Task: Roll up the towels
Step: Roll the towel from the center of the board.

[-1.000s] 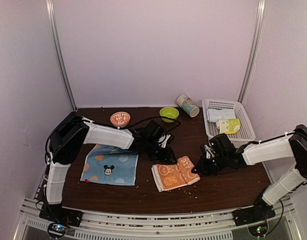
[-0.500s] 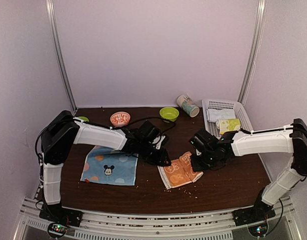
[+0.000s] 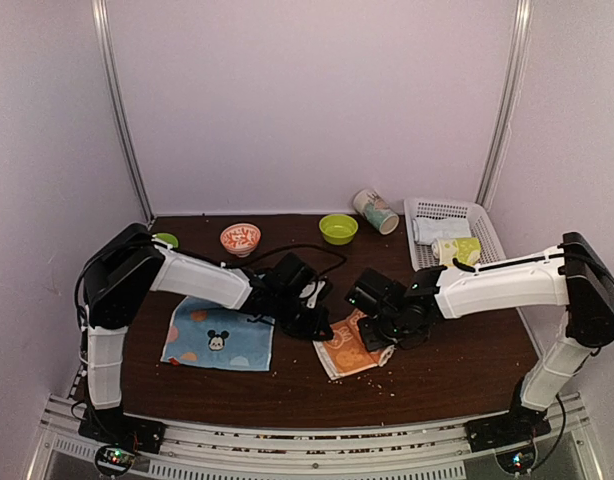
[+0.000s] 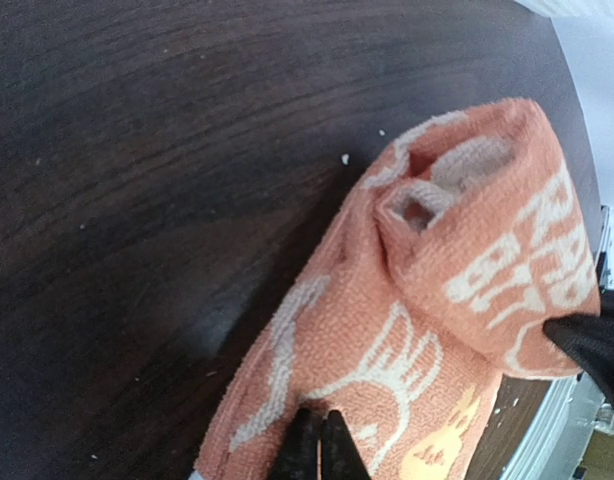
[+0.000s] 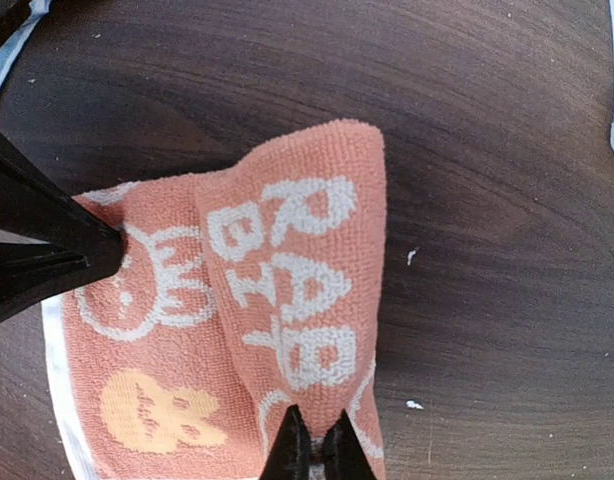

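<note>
The orange towel [image 3: 347,350] with white bunny faces lies mid-table, its right end folded over into a loose roll [image 5: 287,280]. My right gripper [image 3: 384,335] is shut on that folded end, with cloth pinched between its tips [image 5: 315,432]. At the towel's left side my left gripper [image 3: 320,328] is shut on a pucker of the orange cloth [image 4: 320,428]. The open end of the roll shows in the left wrist view [image 4: 437,290]. The light blue towel [image 3: 219,336] with dots and a Mickey head lies flat to the left, untouched.
A white basket [image 3: 492,240] at the back right holds a pale roll and a yellow-green roll. At the back stand a green bowl [image 3: 338,228] and an orange patterned bowl [image 3: 240,238], and a cup [image 3: 375,211] lies tipped over. Crumbs dot the dark wooden table [image 3: 457,370].
My right gripper has travelled left, carrying the orange towel's right end over itself. My left gripper has closed on the towel's left part. The towel is now narrower and bunched.
</note>
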`<state>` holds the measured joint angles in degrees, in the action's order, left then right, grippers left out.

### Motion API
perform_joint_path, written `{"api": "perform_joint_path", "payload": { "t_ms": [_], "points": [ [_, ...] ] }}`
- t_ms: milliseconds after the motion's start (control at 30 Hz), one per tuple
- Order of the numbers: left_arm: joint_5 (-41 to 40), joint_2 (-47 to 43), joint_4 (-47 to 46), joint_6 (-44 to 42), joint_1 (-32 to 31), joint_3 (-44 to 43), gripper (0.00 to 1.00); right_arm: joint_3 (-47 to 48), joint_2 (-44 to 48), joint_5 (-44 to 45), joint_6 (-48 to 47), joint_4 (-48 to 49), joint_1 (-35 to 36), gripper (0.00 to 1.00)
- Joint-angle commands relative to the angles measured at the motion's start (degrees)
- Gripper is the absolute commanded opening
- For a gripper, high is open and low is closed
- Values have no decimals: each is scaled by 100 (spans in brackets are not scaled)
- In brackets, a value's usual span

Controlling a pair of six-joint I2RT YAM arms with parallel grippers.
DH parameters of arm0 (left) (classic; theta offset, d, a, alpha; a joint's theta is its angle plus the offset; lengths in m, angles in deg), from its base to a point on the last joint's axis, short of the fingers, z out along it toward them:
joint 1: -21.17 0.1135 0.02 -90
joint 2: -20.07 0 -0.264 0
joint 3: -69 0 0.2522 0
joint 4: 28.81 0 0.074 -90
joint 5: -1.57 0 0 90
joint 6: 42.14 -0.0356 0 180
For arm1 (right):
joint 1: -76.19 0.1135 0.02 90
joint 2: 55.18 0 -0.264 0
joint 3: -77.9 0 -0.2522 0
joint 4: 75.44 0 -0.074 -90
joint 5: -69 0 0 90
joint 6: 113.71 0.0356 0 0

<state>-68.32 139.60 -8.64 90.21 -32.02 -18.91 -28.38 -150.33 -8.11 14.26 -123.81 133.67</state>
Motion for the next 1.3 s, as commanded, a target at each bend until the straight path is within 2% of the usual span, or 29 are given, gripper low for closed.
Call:
{"api": "perform_joint_path", "payload": {
  "t_ms": [0, 100, 400, 833, 1033, 1267],
  "points": [
    [-72, 89, -261, 109, -16, 203, 0, 99, -68, -95, 146, 161, 86, 0],
    [-61, 89, -298, 137, -16, 234, 0, 50, -58, -329, 173, 351, 103, 1],
    [-48, 89, -334, 149, -18, 260, 0, -122, -15, -1120, 325, 1027, 99, 19],
    [4, -133, -286, 151, -16, 372, 0, -600, -193, -1842, 385, 1690, 93, 27],
    [47, -463, -58, 43, -7, 349, 17, -879, -296, -2052, 499, 2100, 91, 32],
    [52, -1010, 81, 5, -7, 358, 22, -1044, -284, -2106, 508, 2418, 86, 39]
  ]
}}
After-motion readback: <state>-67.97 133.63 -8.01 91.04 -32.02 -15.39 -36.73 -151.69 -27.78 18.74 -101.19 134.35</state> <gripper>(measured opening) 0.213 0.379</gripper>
